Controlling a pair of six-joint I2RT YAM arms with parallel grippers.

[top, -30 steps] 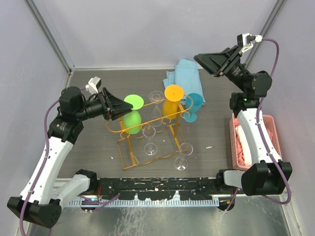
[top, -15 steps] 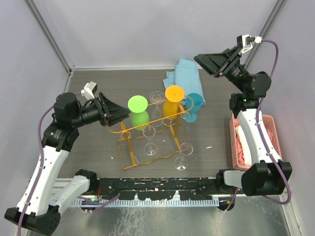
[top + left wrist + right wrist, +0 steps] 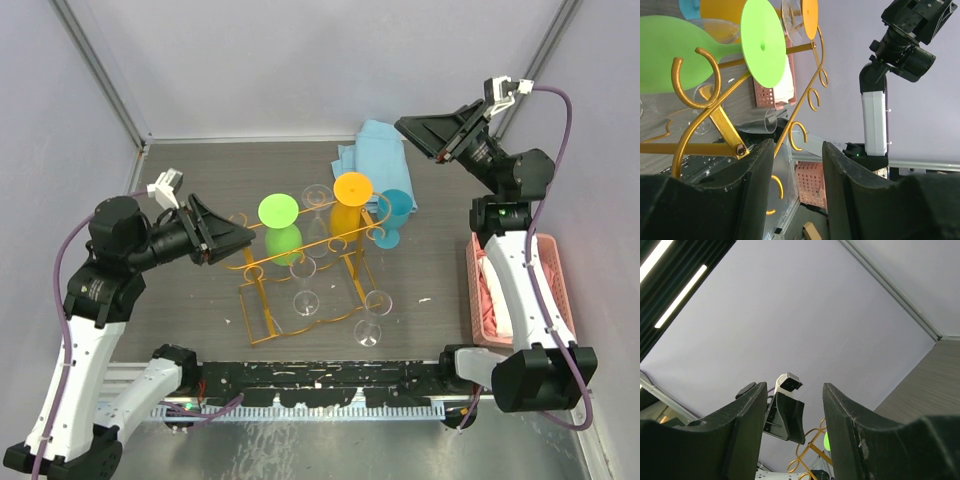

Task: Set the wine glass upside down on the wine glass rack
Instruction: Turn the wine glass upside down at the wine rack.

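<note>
the top view looks down from above and behind the arm bases, far enough to take in the whole worktop (image 3: 200, 180), both arms and the wine glass rack (image 3: 258, 266) at its middle. the left wrist view sits close behind the left hand (image 3: 795, 150), rolled sideways, facing across the rack and the green glass (image 3: 762, 42) toward the right arm (image 3: 874, 115) — all shared with the top view. the right wrist view tilts up past the right hand (image 3: 794, 390) at the wall (image 3: 830, 315), the left hand and a bit of the rack small and far.
</note>
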